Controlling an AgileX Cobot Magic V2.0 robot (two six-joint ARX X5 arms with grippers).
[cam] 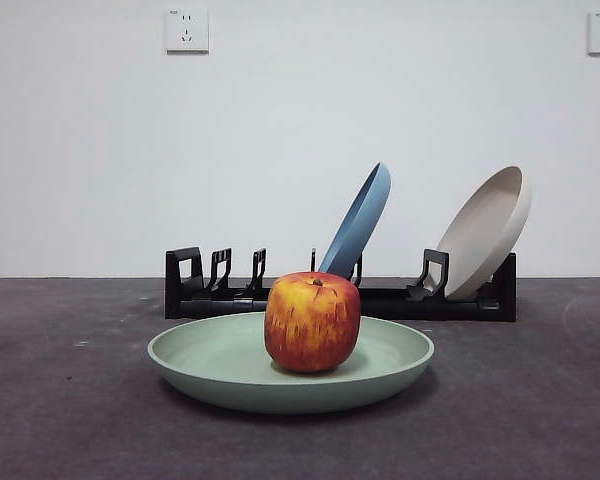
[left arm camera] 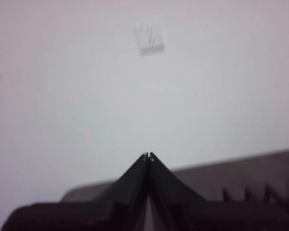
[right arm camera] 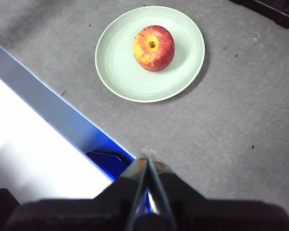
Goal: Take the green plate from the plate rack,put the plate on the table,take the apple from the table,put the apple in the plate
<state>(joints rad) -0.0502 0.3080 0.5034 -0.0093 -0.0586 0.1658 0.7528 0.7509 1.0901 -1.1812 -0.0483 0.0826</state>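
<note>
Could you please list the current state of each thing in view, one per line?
green plate: flat on the table, out of the rack.
apple: upright in the green plate.
blue plate: leaning in the plate rack.
beige plate: leaning in the rack.
left gripper: shut, empty.
right gripper: shut, empty, above the table.

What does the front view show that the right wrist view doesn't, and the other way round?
Only the front view shows the tilted blue plate and the round beige plate leaning in the long black plate rack, plus two white wall sockets. Only the right wrist view shows the right gripper, jaws shut, raised above the table away from the plate, and a blue-edged white surface beside it. Both show the round red-and-yellow apple resting in the pale sage green plate on the dark grey table.
</note>
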